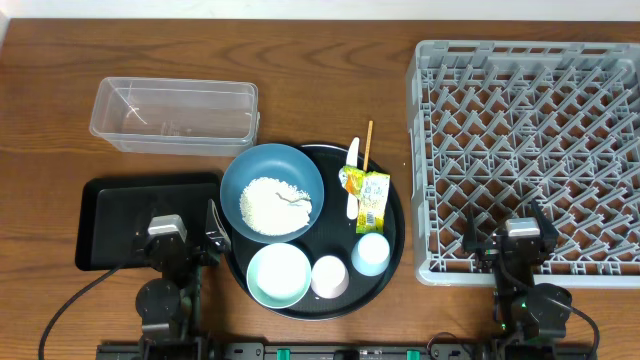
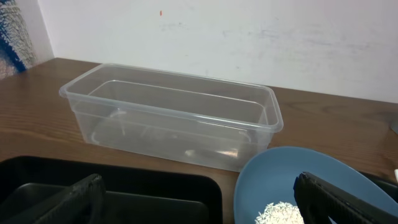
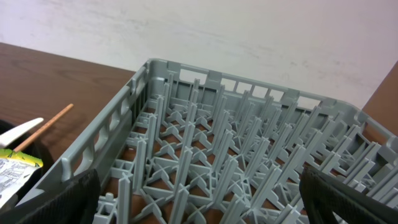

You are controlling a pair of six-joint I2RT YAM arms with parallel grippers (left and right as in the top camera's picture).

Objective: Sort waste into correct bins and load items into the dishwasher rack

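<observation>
On the round black tray (image 1: 392,255), a blue bowl (image 1: 250,170) holds white rice (image 1: 275,205). Beside it are a mint bowl (image 1: 279,274), pink cup (image 1: 330,277), pale blue cup (image 1: 370,253), yellow-green wrapper (image 1: 370,198), chopstick (image 1: 368,145) and white utensil (image 1: 352,180). The clear tub (image 1: 175,115) and black rectangular tray (image 1: 115,205) lie at left, and the grey rack (image 1: 530,130) at right. My left gripper (image 1: 182,235) hangs open over the black tray's (image 2: 124,186) right end, next to the blue bowl (image 2: 280,180). My right gripper (image 1: 510,232) is open above the rack's (image 3: 236,143) near edge, holding nothing.
Bare wooden tabletop (image 1: 330,70) lies between the tub and the rack. A pale wall (image 2: 249,37) rises behind the table's far edge. Both arm bases sit at the front edge.
</observation>
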